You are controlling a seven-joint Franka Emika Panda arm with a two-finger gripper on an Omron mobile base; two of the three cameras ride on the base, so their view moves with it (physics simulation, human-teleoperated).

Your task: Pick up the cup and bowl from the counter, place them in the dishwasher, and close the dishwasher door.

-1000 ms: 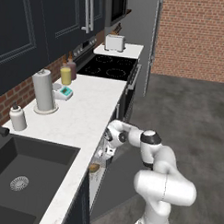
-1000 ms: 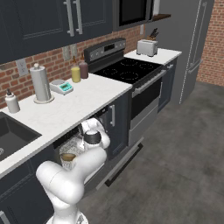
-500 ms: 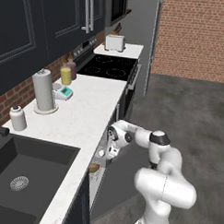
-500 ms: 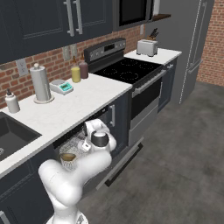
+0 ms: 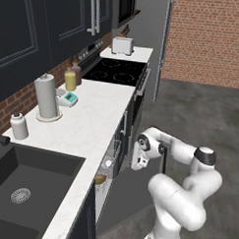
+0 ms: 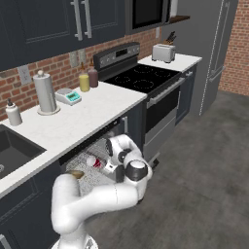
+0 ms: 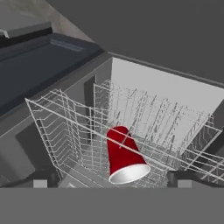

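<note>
The red cup (image 7: pixel 124 155) lies on its side in the dishwasher's white wire rack (image 7: pixel 65 118), pale mouth toward the hand camera. It shows too in the right base view as a red cup (image 6: pixel 96 162). Beside it in the rack sits the tan bowl (image 6: pixel 75 174), at the rack's near end (image 5: pixel 100 178). My gripper (image 5: pixel 135 161) hangs just outside the rack, above the lowered dishwasher door (image 5: pixel 124 198). It is open and holds nothing, its dark fingertips (image 7: pixel 40 181) wide apart on either side of the cup and clear of it. The white counter (image 5: pixel 92 120) runs above.
On the counter stand a paper-towel roll (image 5: pixel 47 97), a soap bottle (image 5: pixel 19 126), a yellow bottle (image 5: pixel 70 80) and a small scale (image 5: pixel 68 98). The black sink (image 5: pixel 25 186) is near left, the stove (image 5: pixel 116 69) and toaster (image 5: pixel 123 45) beyond. Open floor lies right.
The hand has drawn back a little from the rack toward the floor side, jaws still open. The cup and bowl stay where they were in the rack.
</note>
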